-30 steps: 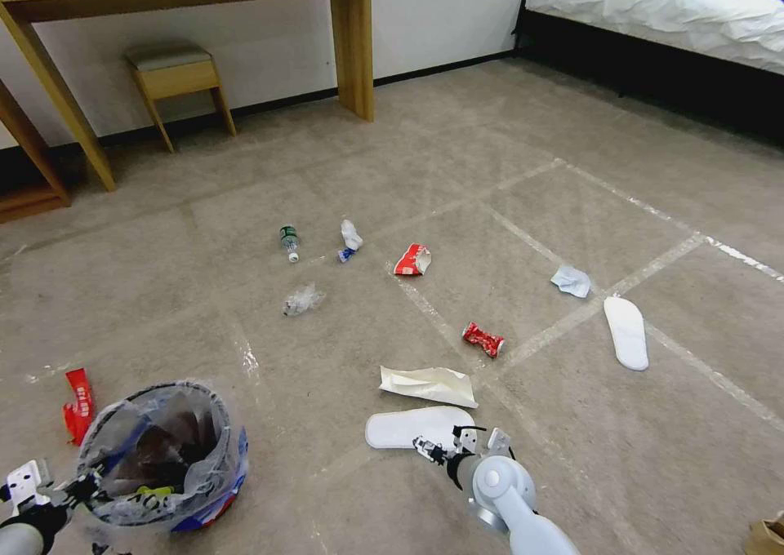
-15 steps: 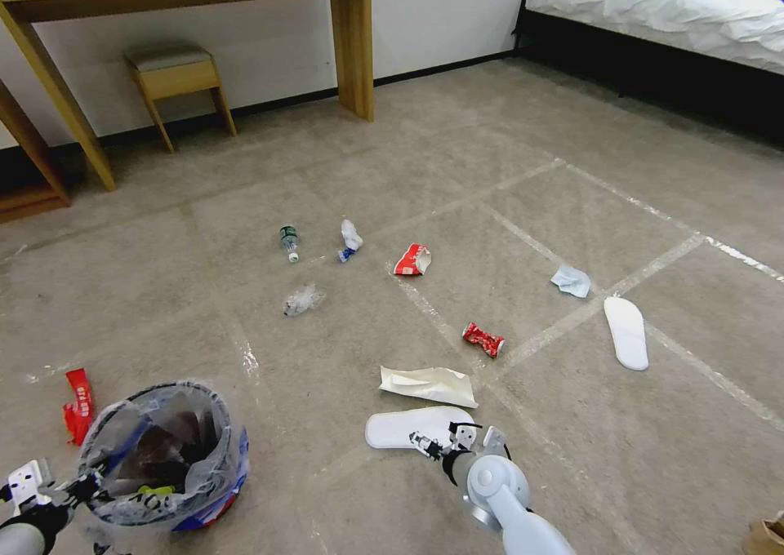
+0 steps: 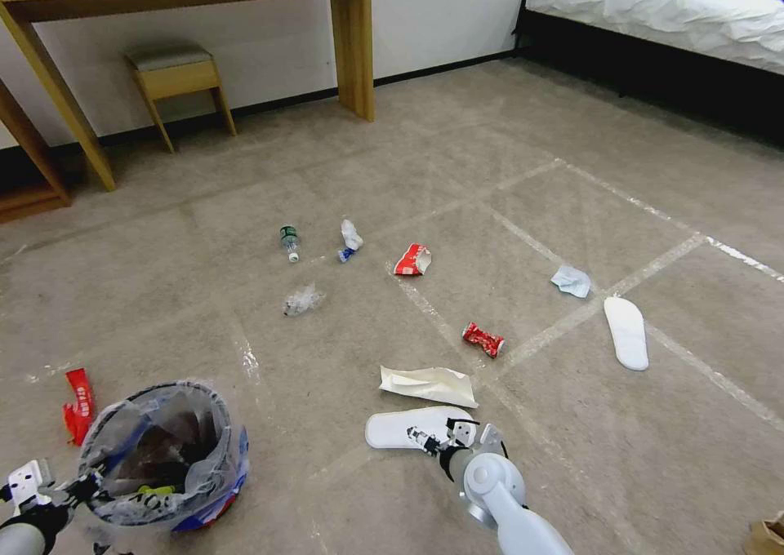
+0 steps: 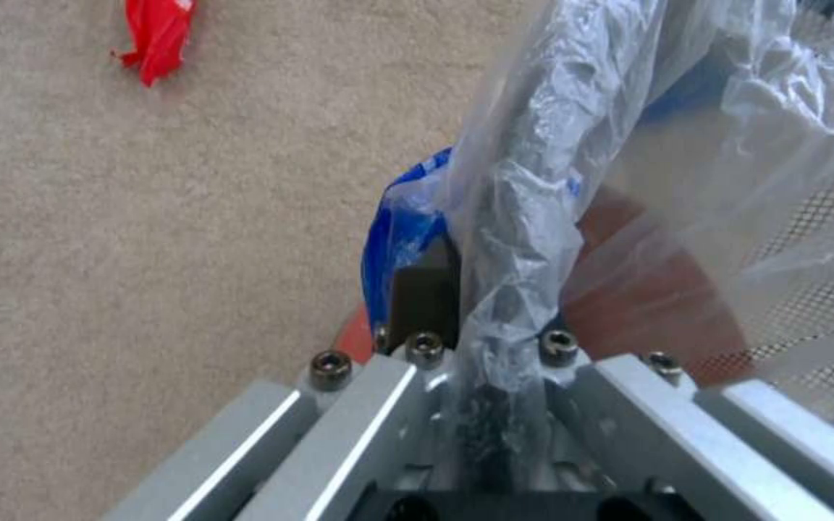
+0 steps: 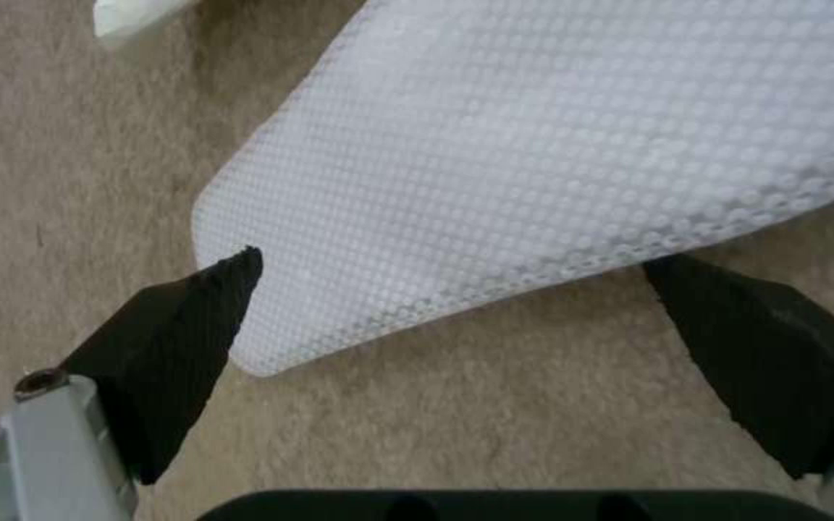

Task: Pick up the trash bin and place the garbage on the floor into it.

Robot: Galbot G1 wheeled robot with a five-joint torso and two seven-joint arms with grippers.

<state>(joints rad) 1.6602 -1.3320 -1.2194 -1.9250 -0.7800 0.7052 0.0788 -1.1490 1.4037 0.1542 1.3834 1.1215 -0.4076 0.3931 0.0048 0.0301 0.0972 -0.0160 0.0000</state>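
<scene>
- Hovering low over the floor (image 3: 506, 171), the right claw (image 5: 456, 318) hangs wide open, its two black pads (image 5: 185, 333) straddling the rounded end of the nearer white insole (image 5: 572, 159), one pad at each edge and nothing pinched yet.
- Over on the other side, the left claw (image 4: 485, 376) is clamped on the rim of the trash bin (image 3: 163, 457), liner plastic bunched between its jaws; the bin sits low at the robot's left, well apart from the right claw.
- Step in hand, by the look of it: collecting the garbage, with this insole as the pick.
- Next move calls for a drop onto the carpet and a squeeze across the insole's width; it lies flat and thin, so the pads must get under or pinch an edge, then carry it across to the bin.
- Beyond the right claw lie crumpled paper (image 3: 429, 385), a crushed red can (image 3: 483, 339) and a second insole (image 3: 626, 332).
- Near the left claw, a red wrapper (image 3: 79, 404) carries white lettering, too small to read; the green-labelled bottle (image 3: 289, 241) is likewise unreadable.
</scene>
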